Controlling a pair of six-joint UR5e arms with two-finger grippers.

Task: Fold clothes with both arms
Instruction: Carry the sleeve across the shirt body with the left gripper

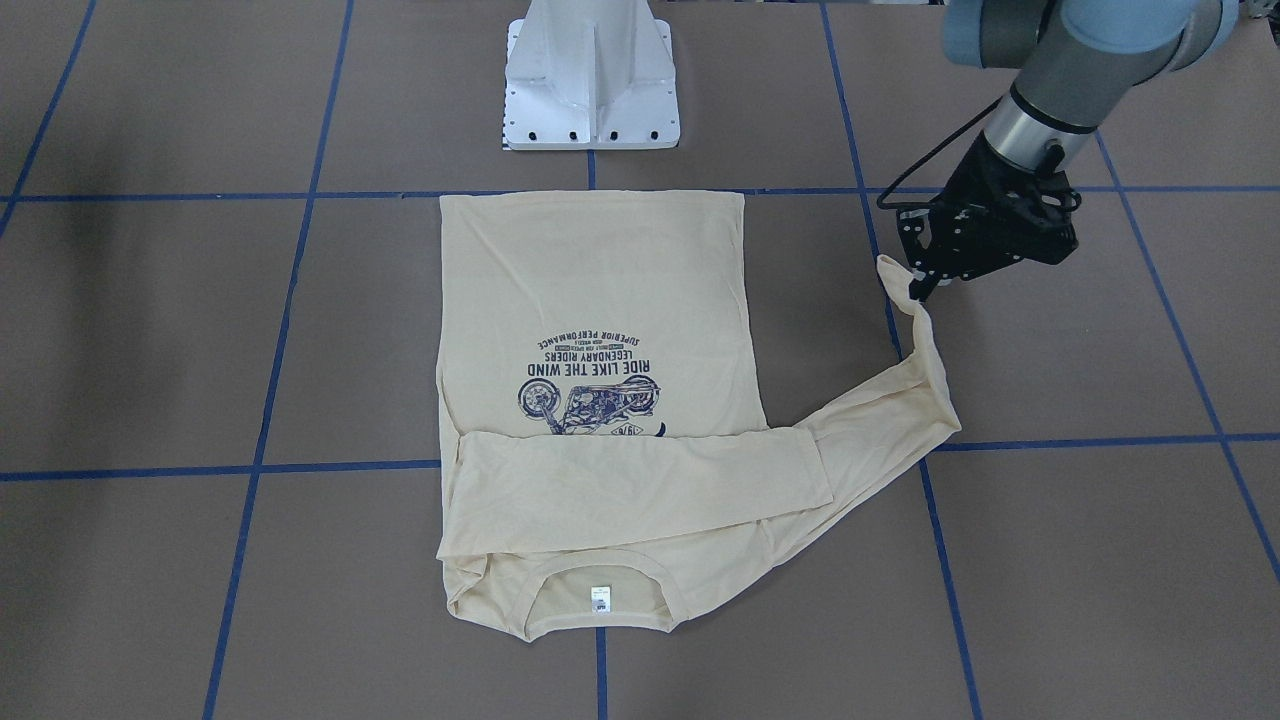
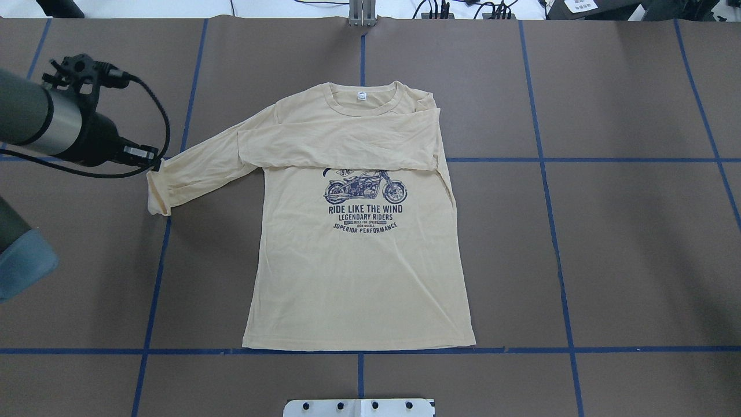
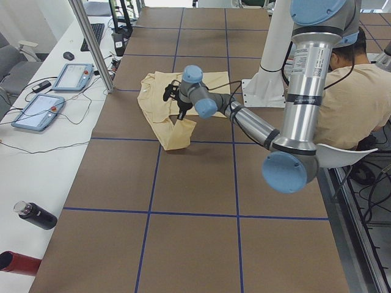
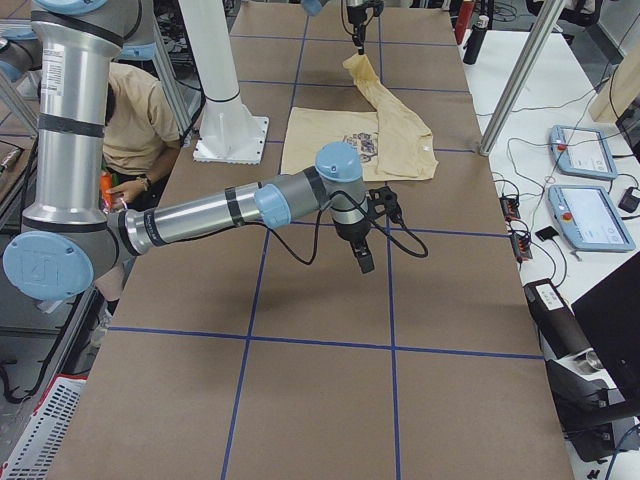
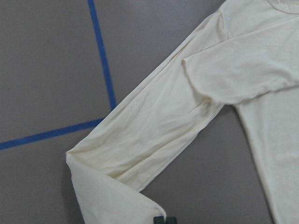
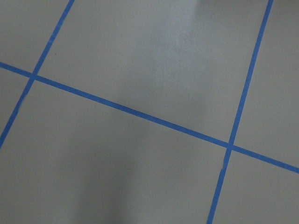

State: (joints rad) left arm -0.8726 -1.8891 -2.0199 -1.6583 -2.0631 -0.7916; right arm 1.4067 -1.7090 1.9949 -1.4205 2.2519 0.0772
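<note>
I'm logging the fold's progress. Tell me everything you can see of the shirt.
The shirt is pale cream, thin, long-sleeved, lying flat on the table, print up: a navy motorcycle over "RIDE LIKE THE WIND". Its collar, with a small white label, points away from the robot. One sleeve is folded across the chest; the other stretches toward the robot's left, its cuff lifted and pinched by the left hand.

"RIDE LIKE THE WIND", on shirt (image 2: 359, 278)

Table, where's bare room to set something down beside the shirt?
Widest bare patch: table beyond the shirt on the robot's right. Also a strip between hem and pedestal. Crowded on the robot's left, where the left end effector holds the sleeve.
</note>
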